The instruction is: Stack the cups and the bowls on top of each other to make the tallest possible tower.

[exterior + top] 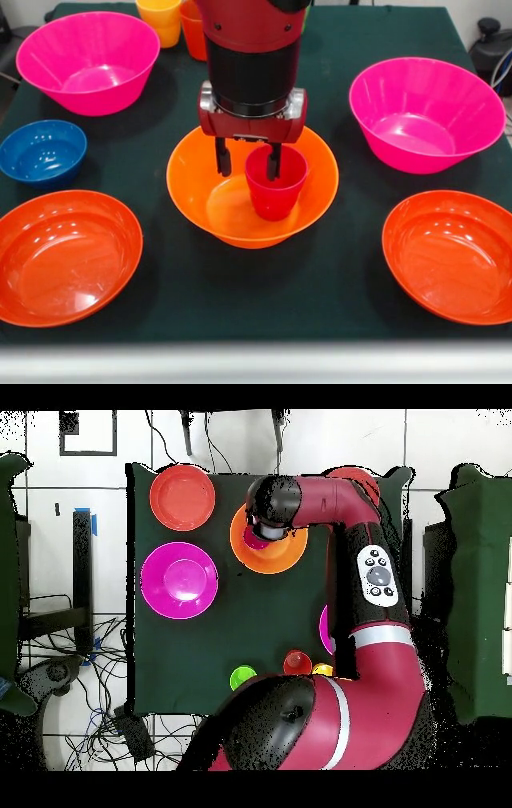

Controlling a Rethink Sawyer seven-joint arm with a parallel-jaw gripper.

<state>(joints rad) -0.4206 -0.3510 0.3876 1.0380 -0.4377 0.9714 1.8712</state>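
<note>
Straddling red cup point(275, 182) rim, hand point(248, 162)

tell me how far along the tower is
Barely begun. The large orange bowl sits as the base, and the tool stands with one finger inside the red cup in it, one outside. Still unstacked: blue bowl, both pink bowls, two shallow red-orange bowls, and the cups at the far edge.
</note>
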